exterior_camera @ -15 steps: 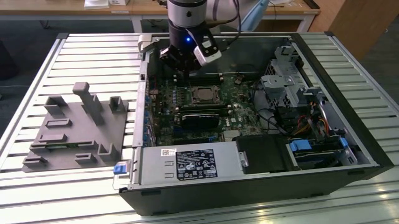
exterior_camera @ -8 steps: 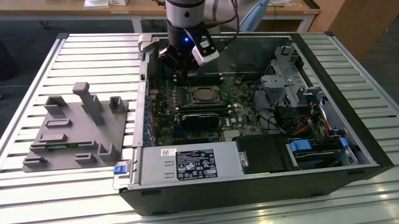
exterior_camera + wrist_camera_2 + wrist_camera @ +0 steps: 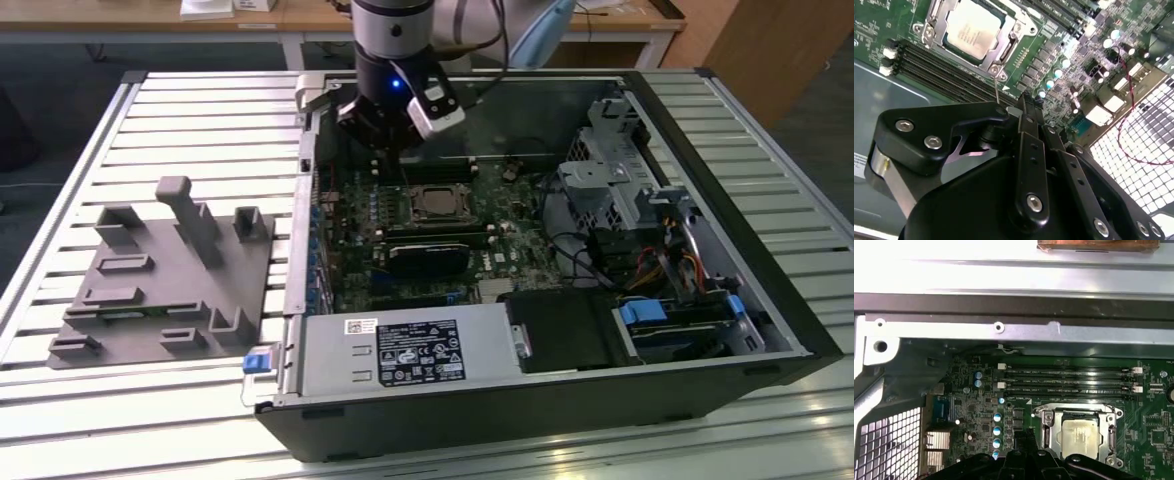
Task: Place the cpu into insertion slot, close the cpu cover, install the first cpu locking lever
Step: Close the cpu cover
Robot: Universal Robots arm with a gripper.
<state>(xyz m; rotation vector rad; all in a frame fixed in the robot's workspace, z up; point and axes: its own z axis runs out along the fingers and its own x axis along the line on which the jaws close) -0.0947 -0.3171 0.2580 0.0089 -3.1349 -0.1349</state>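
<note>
Lab workshop, slatted aluminium bench, opened computer case (wooden desks behind)

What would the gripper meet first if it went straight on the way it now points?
Probably the green motherboard beside a corner of the cpu cover, by the memory slots. The thin lever standing there is close to that line, and depth is unclear.

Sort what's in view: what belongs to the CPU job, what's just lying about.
Job: cpu, seated; cpu cover, down over it; thin locking lever; tool.
Lying about: grey fixture block, memory slots, power supply, drive cage.
</note>
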